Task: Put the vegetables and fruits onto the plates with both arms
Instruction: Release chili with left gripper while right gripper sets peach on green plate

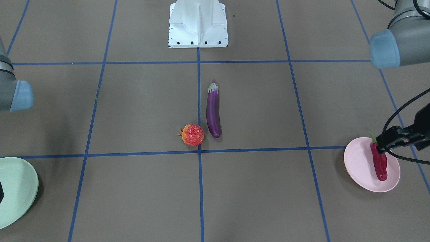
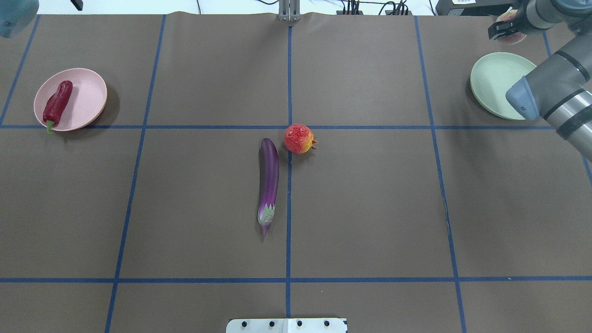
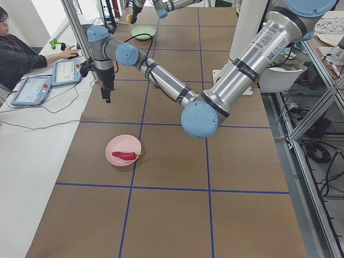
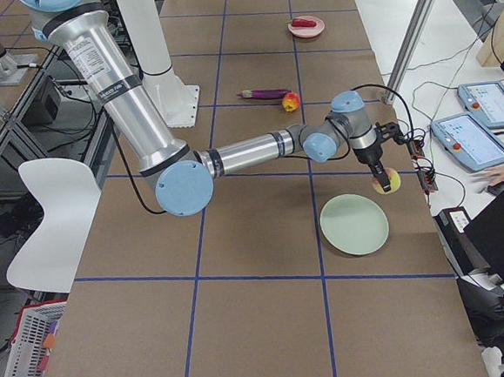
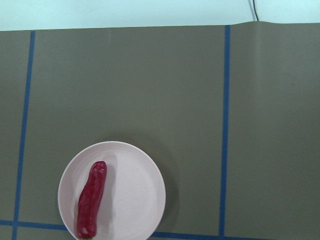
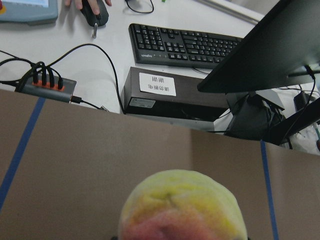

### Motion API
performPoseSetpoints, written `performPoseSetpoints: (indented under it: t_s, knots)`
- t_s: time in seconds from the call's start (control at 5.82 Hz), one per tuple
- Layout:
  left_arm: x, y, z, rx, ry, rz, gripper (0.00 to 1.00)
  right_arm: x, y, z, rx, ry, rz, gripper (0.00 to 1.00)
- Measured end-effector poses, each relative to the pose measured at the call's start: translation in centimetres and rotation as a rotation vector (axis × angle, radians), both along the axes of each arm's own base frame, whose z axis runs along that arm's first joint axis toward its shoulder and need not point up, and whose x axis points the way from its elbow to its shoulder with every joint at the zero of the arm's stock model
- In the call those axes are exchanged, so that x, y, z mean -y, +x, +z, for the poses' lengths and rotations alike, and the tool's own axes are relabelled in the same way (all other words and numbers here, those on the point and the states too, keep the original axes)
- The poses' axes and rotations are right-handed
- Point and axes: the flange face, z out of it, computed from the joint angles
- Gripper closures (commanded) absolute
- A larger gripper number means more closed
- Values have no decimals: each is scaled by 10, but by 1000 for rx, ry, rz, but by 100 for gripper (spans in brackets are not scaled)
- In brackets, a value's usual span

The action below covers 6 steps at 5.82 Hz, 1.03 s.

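The dark-red chili (image 1: 379,164) lies on the pink plate (image 1: 359,171) at the table's left end. My left gripper (image 1: 381,145) hangs above it, open and holding nothing. My right gripper (image 2: 502,28) is shut on the peach (image 4: 389,180), which is in the air just past the far rim of the mint green plate (image 2: 492,83). The right wrist view shows the peach (image 6: 182,207) close up. The purple eggplant (image 2: 269,178) and the pomegranate (image 2: 299,138) lie side by side at the table's middle, away from both grippers.
The white base block (image 1: 198,23) stands at the robot's edge. Past the far edge are a keyboard (image 6: 185,42), a monitor, cables and tablets. A person (image 3: 21,51) sits there. The right arm's elbow (image 2: 525,99) is clear of the green plate.
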Motion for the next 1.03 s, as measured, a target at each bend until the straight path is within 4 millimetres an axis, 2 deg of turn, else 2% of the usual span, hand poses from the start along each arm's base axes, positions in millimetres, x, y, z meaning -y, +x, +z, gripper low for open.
performPoseSetpoints:
  t_s: [0.17, 0.34, 0.52, 0.69, 0.86, 1.03]
  knots:
    - [-13, 13, -29, -69, -17, -5, 0, -7, -9, 23, 56, -75, -59, 100]
    - [-31, 35, -54, -116, -32, -6, 0, -13, -15, 37, 106, -140, -106, 100]
    - [-52, 64, -78, -147, -37, 5, 0, -17, -21, 43, 134, -191, -135, 100]
    - [-75, 101, -101, -170, -25, 50, 0, -18, -28, 48, 141, -228, -149, 100]
    - [-99, 142, -122, -184, -27, 88, 0, -20, -33, 54, 146, -254, -158, 11]
    - [-119, 176, -136, -182, -42, 97, 0, -21, -36, 56, 155, -272, -159, 2]
